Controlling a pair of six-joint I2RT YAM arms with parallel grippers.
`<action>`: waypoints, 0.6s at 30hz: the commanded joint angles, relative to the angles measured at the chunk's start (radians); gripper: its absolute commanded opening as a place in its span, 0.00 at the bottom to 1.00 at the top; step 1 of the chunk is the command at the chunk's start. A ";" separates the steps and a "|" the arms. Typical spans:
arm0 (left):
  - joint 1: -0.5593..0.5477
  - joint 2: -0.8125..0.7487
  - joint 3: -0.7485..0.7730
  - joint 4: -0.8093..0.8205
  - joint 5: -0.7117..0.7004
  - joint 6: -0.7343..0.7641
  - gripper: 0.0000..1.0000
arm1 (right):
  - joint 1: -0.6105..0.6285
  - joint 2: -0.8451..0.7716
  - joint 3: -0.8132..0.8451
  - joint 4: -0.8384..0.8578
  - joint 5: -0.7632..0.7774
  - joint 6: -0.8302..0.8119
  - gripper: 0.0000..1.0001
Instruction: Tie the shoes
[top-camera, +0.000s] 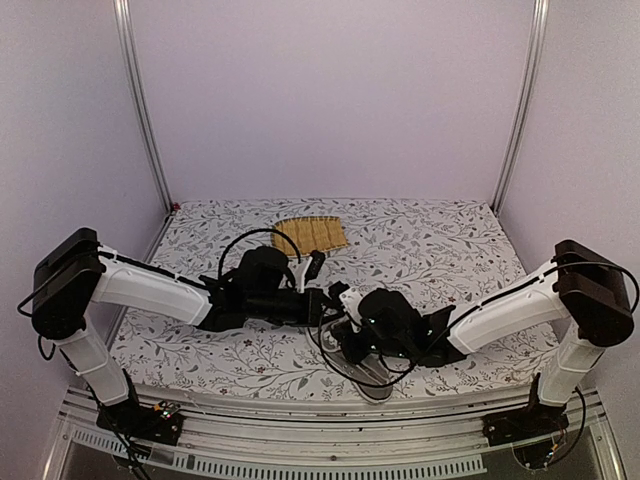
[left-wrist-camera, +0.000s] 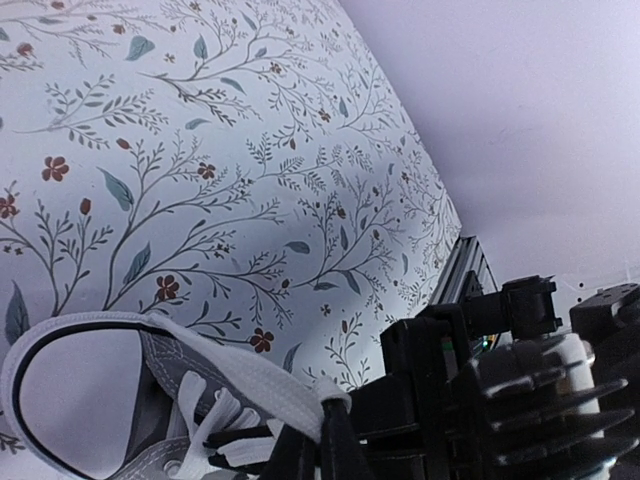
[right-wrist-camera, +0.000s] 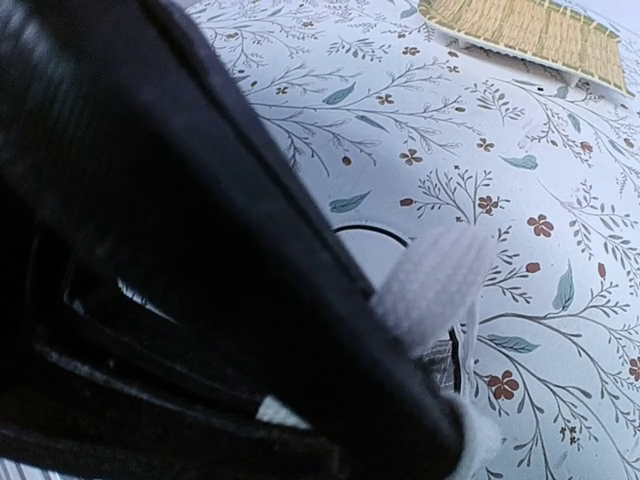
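**Both grippers pinch laces over the grey sneaker at the front of the surface**

From the left, the left arm stretches low across the floral-patterned surface (top-camera: 450, 240) toward the middle. The left gripper (top-camera: 312, 268) ends there with its fingers pressed together. In the left wrist view they pinch a broad white lace (left-wrist-camera: 250, 378), which runs in a flat band from the shoe's left side up to the fingertips.

Behind the gripper, toward the back of the surface, lies the yellow woven mat (top-camera: 312, 233), well apart from the shoe.

The sneaker (top-camera: 372, 380) sits just right of centre, close to the near edge, and is largely hidden from above by the right arm. The left wrist view shows its grey canvas side, white sole rim and crossed white lacing, with the white toe cap at the left.

Just right of the left gripper, and near it, is the right gripper (top-camera: 347, 300), above the shoe. It too is closed. In its own wrist view a lace strand (right-wrist-camera: 435, 285) stands pinched against the black finger, rising past its edge. The right arm runs back from there to its base at the right.
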 joint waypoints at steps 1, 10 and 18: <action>0.012 -0.026 0.025 0.003 0.011 0.005 0.00 | -0.002 0.055 0.030 0.042 0.085 0.034 0.02; 0.011 -0.024 0.021 0.036 0.036 -0.028 0.00 | -0.007 0.144 0.065 0.265 0.016 -0.008 0.02; 0.019 -0.012 0.017 0.042 0.045 -0.026 0.00 | -0.065 0.165 0.016 0.469 -0.289 0.009 0.02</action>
